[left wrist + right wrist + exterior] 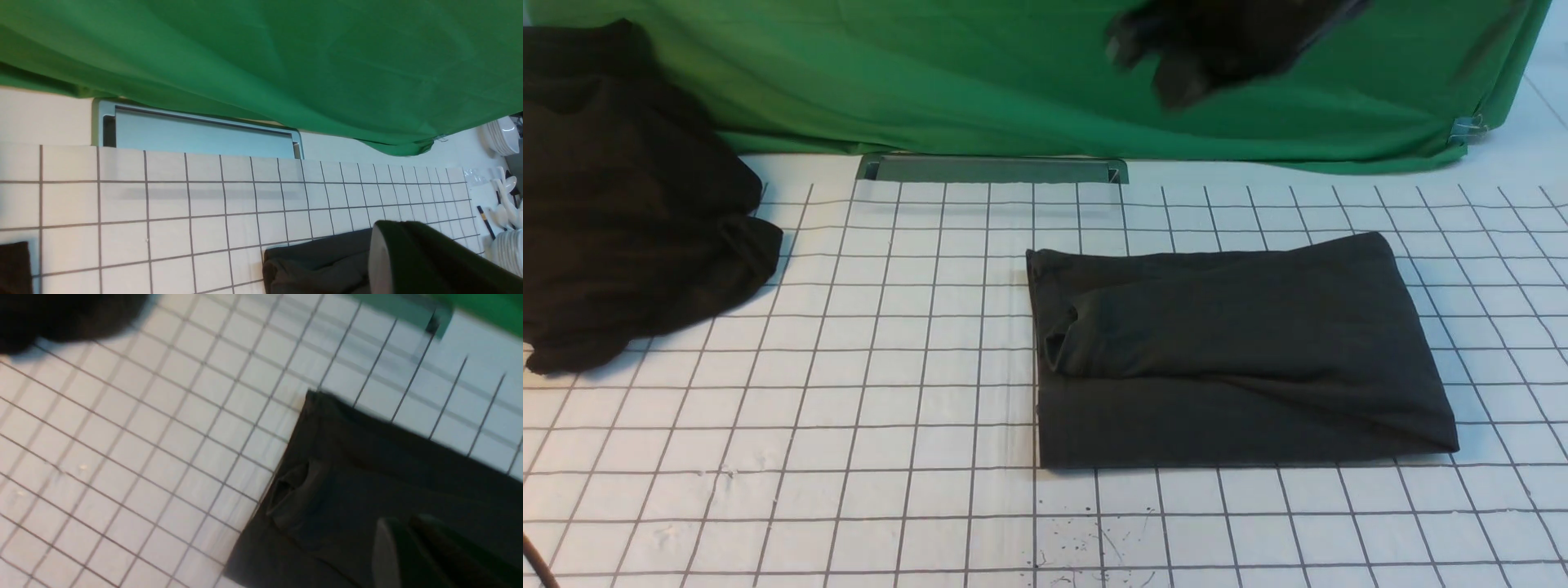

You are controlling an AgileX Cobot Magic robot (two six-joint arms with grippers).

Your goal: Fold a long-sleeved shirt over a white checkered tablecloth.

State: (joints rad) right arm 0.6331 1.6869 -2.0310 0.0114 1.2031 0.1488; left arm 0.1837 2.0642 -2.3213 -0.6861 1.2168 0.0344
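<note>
"Where's the large dark charcoal-grey long-sleeved shirt (pixel 1241 351) ended up?"

"Flat on the wide white checkered tablecloth (pixel 849 408), right of the middle, folded into a tidy rectangle. A sleeve lies across the top of it, and its cuff gapes open at the left edge."

"And the arms?"

"Neither is on it. The left gripper (pixel 402 234) has its jaws pressed together with nothing between them, and it hangs clear of the table. A corner of the shirt shows beyond it. The right gripper (pixel 402 528) is closed up and empty too, poised above the folded shirt. From the front there's only a dark smear (pixel 1217 49) high against the backdrop on that side, too blurred to make out."

"Anything else lying about?"

"A blacker, crumpled heap of fabric (pixel 629 204) at the far left, spilling onto the tablecloth's edge, well apart from the shirt. A plain green cloth (pixel 931 73) is draped along the back. A flat grey-green tray (pixel 992 170) peeks out between it and the tablecloth."
</note>
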